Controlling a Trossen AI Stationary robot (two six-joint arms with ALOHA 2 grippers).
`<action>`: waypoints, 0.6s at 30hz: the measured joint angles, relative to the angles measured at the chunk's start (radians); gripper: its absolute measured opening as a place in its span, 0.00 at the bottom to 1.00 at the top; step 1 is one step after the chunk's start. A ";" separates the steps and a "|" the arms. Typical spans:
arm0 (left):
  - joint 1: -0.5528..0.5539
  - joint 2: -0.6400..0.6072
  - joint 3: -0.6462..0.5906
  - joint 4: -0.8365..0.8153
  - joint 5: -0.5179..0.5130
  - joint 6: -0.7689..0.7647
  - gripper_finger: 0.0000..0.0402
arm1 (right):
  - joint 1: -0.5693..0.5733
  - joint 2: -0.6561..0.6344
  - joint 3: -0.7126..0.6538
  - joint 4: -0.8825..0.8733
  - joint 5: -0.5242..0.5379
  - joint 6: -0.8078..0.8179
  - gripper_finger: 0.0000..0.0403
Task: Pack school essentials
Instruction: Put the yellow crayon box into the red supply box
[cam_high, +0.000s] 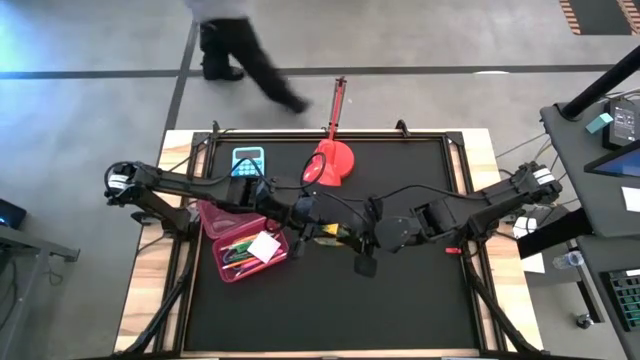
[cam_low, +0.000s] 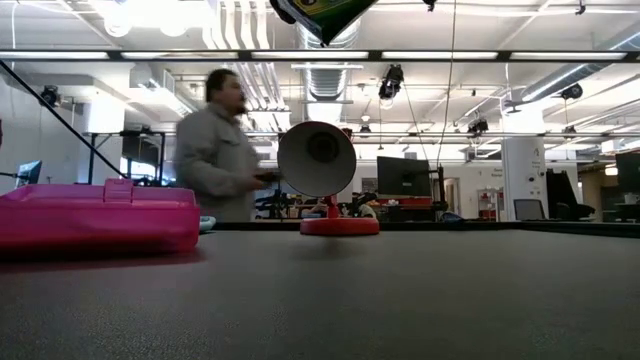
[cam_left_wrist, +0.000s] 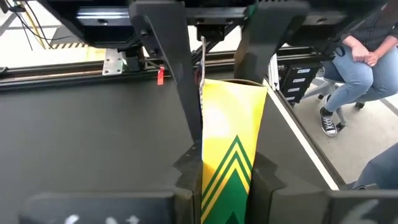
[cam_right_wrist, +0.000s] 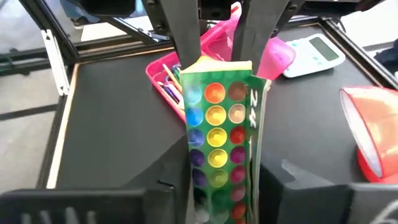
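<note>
**Crayon box held aloft between both hands**

Crayon box (cam_right_wrist: 219, 140) in mid-air above worktop (cam_high: 400, 290) centre, at 3 o'clock of the pink case (cam_high: 245, 262); left hand (cam_left_wrist: 227, 171) clamped on one end, right hand (cam_right_wrist: 214, 186) clamped on the other; judged light, thin card, crushable, faces slick; grip across the narrow flat sides, gently; case open, pens and white square (cam_high: 263, 246) inside.

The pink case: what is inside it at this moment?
Inside the pink case lie colored pens and a small white square on top of them. The left arm crosses over its lid side, covering what is there.
</note>
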 joint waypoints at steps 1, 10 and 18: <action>0.000 0.000 0.000 0.000 0.000 -0.003 0.13 | 0.000 -0.002 0.000 -0.001 -0.004 0.007 0.28; 0.016 0.000 0.000 -0.017 -0.004 -0.123 0.12 | 0.001 -0.082 0.065 -0.244 -0.070 0.172 0.50; 0.061 -0.018 0.000 -0.479 -0.007 -0.256 0.12 | 0.004 -0.130 0.105 -0.479 -0.053 0.288 0.53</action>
